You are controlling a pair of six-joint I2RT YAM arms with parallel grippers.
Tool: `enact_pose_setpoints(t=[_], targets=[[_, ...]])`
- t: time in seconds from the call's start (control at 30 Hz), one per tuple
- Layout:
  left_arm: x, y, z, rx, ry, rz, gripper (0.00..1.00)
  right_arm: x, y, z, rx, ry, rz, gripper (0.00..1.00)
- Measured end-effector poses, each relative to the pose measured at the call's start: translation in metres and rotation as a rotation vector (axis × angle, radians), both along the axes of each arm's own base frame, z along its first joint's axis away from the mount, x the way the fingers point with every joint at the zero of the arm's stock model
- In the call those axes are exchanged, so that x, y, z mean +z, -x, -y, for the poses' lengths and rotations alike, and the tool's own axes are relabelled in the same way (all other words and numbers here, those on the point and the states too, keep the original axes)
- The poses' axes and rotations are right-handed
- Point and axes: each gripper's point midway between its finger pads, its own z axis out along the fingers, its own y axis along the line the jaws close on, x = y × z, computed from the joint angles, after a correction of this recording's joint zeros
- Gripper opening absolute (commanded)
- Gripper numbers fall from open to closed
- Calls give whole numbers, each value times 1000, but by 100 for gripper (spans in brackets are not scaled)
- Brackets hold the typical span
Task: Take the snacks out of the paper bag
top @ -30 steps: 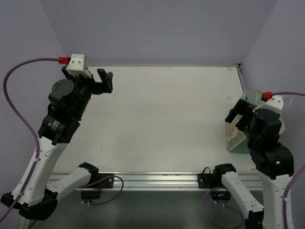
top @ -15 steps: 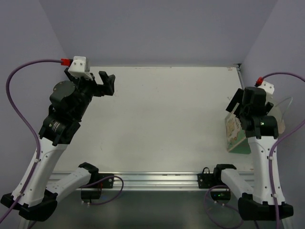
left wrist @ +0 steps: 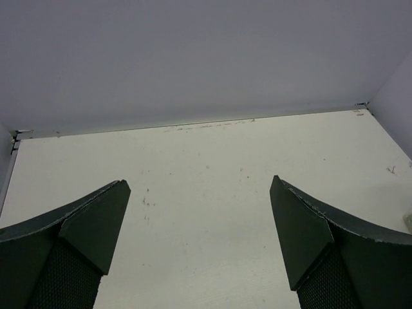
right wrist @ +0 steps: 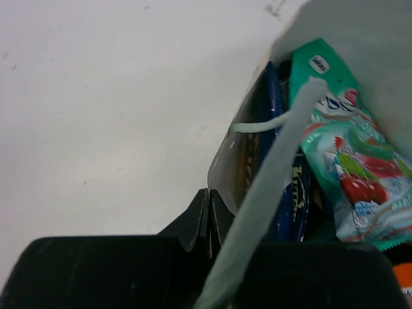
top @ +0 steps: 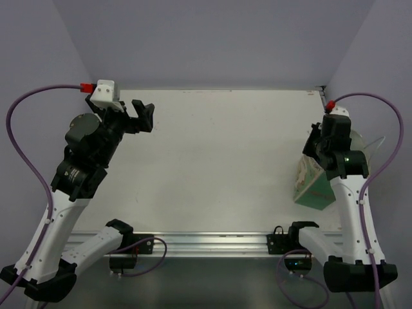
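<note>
**A:** what's the right arm doing? From above I just see it rising off its base at the near edge and bending over the right side of the table (top: 219, 141).

**B:** yep, its wrist tips down onto the bag (top: 310, 187), which stands tilted near the right edge. On the wrist cam the right gripper (right wrist: 209, 219) has its jaws pressed together, pinching the bag's patterned side wall at the rim.

**A:** snacks?

**B:** all inside, just past the fingers. A blue packet (right wrist: 283, 161) stands on edge against that wall and a teal packet (right wrist: 347, 161) is beside it, with a sliver of orange (right wrist: 402, 277) at the corner. A white string handle (right wrist: 257, 125) loops across the opening.

**A:** and the left arm?

**B:** reared up over the far-left corner, well apart from the bag. The left gripper (left wrist: 198, 187) has its jaws spread wide with only bare tabletop between them.
</note>
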Motion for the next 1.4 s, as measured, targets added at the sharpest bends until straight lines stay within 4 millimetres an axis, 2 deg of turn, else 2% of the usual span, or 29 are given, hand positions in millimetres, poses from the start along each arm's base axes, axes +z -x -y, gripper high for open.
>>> enact_pose_setpoints(t=[0.3, 0.47, 0.53, 0.7, 0.83, 0.87, 0.93, 1.07, 1.17, 1.2, 1.3, 1.33, 1.4], targets=[[-5, -2, 3, -7, -3, -15, 100, 9, -20, -119, 393, -62, -4, 0], [-14, -5, 5, -9, -5, -48, 100, 13, -37, -192, 545, -102, -5, 0], [-19, -7, 6, -9, -10, -69, 100, 14, -37, -231, 628, -103, -11, 0], [-28, -6, 6, -4, 1, -111, 100, 17, -39, -317, 759, -113, -12, 0], [-33, -4, 5, 14, 29, -142, 100, 26, -45, -371, 802, -128, 24, 2], [-34, -4, 4, 19, 32, -148, 100, 27, -46, -382, 810, -136, 32, 6], [-37, -3, 2, 33, 47, -165, 100, 30, -49, -397, 817, -153, 43, 12], [-38, 1, 0, 45, 78, -178, 100, 39, -54, -407, 819, -179, 76, 27], [-37, 7, -2, 49, 107, -178, 100, 48, -55, -411, 827, -196, 105, 47], [-37, 9, -2, 50, 115, -178, 100, 50, -55, -412, 832, -197, 110, 60], [-35, 11, -3, 52, 140, -177, 100, 53, -51, -416, 853, -203, 112, 79], [-35, 12, -2, 53, 153, -182, 100, 53, -48, -418, 867, -208, 110, 89], [-37, 13, -1, 52, 176, -196, 100, 56, -43, -419, 890, -216, 108, 96]])
